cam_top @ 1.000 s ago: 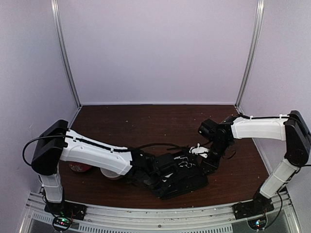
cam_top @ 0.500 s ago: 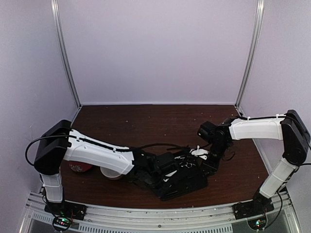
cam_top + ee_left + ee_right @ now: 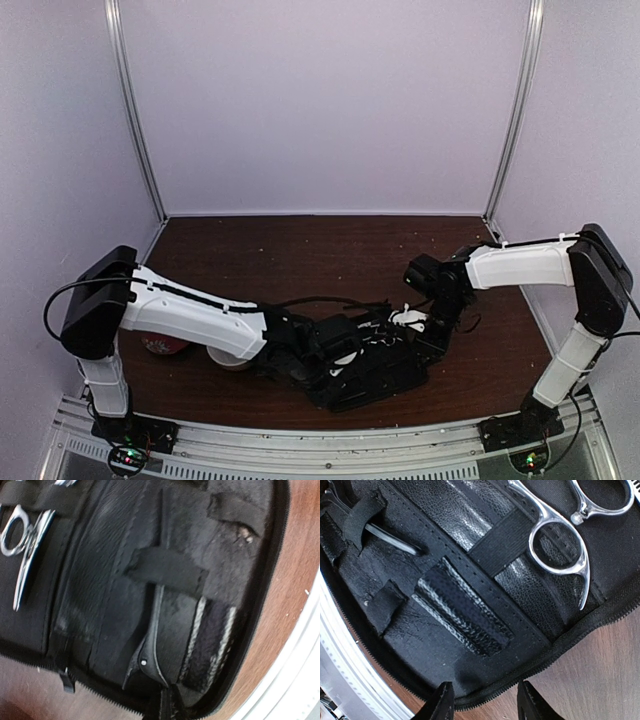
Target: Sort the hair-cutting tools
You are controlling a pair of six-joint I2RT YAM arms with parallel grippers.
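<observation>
Silver scissors [image 3: 560, 545] sit strapped in the open black pouch [image 3: 435, 645] on the desk [image 3: 300, 250]. Right pincer [image 3: 485, 696] hovers half-open, empty, over its zipper edge; left pincer [image 3: 343, 352], closed, crowds the pouch.

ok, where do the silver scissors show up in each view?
Top external: scissors are a faint silver glint on the open black pouch, low centre.
Left wrist: upper left, ring handle up, blades pointing down.
Right wrist: upper right, ring handles lying across an elastic strap.
Shared landmark: the pouch's zip edge, also at lower left of the left wrist view.
</observation>
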